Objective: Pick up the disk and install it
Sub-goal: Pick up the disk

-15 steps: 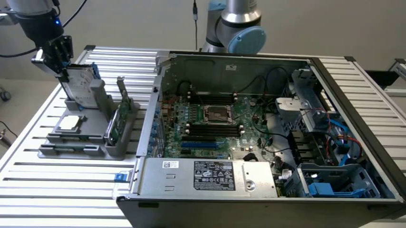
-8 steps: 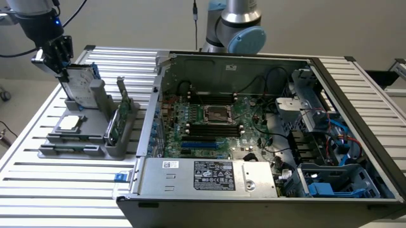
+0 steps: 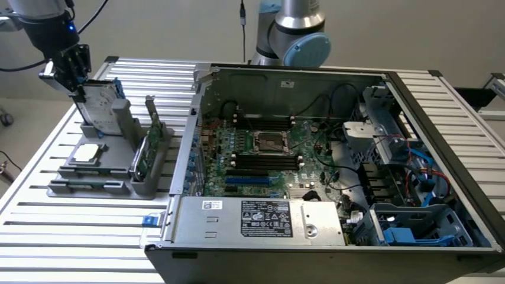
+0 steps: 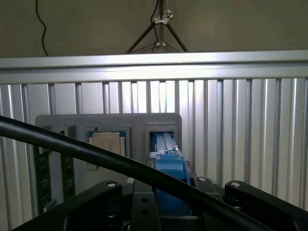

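The gripper (image 3: 77,83) has its jaws pinching the upper edge of the disk (image 3: 98,105), which stands upright in a slot of the grey holder (image 3: 142,188) on the table (image 3: 71,236); a tilted pull could jam its blue rails against the slot walls. The holder also carries a processor chip (image 3: 85,154) and a green card (image 3: 150,145), and beyond it the open computer case (image 3: 284,86) holds a motherboard (image 3: 268,154)

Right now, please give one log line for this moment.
tool: shut on disk top edge | disk: upright in grey holder | computer case: open, disk not installed
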### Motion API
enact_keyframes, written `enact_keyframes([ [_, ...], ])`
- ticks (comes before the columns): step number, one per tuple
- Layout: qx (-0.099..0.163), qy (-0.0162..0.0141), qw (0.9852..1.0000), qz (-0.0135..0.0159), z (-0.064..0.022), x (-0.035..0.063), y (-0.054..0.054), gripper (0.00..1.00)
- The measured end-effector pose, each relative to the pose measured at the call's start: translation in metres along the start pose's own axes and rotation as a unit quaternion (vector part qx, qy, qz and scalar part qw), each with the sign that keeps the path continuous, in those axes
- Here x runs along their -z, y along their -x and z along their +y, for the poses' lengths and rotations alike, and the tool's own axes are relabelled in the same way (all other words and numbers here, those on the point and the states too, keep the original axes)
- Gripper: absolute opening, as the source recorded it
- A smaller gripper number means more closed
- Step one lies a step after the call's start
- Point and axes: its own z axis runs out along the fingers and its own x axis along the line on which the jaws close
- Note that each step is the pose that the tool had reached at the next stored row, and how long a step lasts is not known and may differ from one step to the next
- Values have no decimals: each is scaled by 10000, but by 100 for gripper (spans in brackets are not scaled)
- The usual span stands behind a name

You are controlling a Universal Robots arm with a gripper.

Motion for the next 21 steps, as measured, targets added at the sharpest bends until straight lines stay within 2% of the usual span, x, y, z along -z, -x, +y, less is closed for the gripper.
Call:
enact_keyframes([
  [5,0,0,10000,3,0,31,-1,33],
  [10,0,0,10000,10,3,135,-4,33],
  [21,0,-1,10000,15,14,613,-17,33],
])
